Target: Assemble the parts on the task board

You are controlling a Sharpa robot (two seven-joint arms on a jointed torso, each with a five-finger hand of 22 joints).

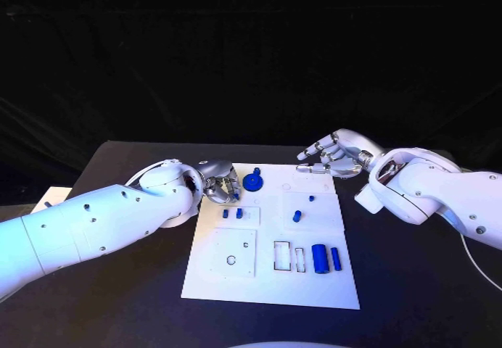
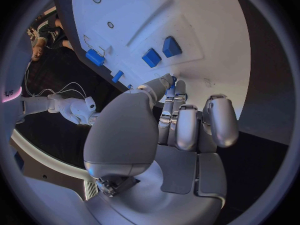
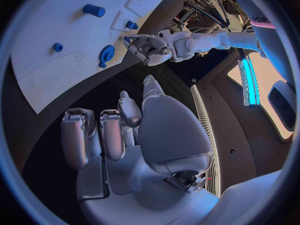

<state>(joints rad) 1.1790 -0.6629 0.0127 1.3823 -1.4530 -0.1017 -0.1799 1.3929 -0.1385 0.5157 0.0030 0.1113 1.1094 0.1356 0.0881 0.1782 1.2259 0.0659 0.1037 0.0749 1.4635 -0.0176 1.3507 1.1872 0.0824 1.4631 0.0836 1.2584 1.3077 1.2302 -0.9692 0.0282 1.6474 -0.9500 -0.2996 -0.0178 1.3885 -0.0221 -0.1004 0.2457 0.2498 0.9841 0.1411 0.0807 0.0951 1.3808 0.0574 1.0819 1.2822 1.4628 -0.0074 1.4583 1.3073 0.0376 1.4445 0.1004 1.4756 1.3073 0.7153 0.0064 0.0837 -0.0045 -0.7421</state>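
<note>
Black table, white flat task board [image 1: 270, 290] mid-surface: left hand [image 1: 217, 186] curled at blue toothed gear [image 1: 254, 183] by board's far-left corner, small blue piece pinched in fingertips; right hand [image 1: 333, 156] empty, fingers apart, hovering beyond far edge; likely placing that small piece.

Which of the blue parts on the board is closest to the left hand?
The blue gear, the round toothed part at the far end of the task board. It lies right beside the left hand; the other blue parts lie nearer the robot.
</note>
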